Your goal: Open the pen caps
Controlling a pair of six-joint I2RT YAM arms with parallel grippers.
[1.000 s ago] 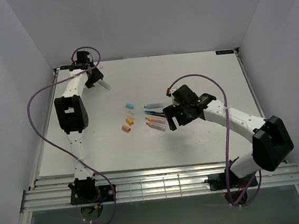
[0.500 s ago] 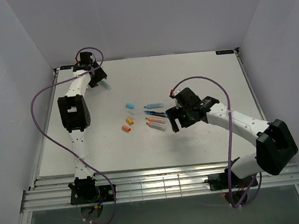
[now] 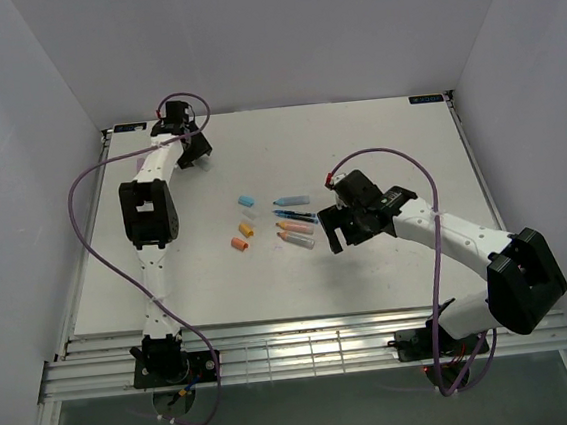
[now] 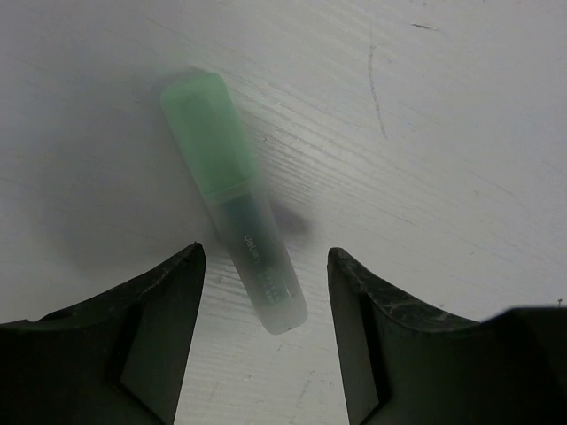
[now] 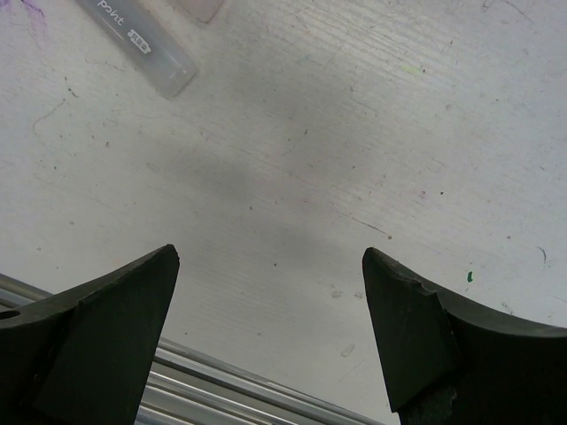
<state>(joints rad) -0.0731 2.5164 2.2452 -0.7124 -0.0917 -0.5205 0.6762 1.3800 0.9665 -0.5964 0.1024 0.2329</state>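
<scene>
The released left pincer (image 4: 266, 258) has shifted, the stubby pastel-green plastic highlighter (image 4: 232, 199) now lying between its fingers, while the right pincer (image 5: 270, 257) hangs released too.

white scuffed table (image 3: 388, 152), green pen (image 4: 232, 197) lying flat, pens (image 3: 295, 221) mid-table, perhaps loose caps (image 3: 246, 230) beside them

green pen (image 4: 232, 195) lying within the spread left hand (image 4: 266, 258), open table (image 5: 354, 133) under the spread right hand (image 5: 266, 258)
</scene>
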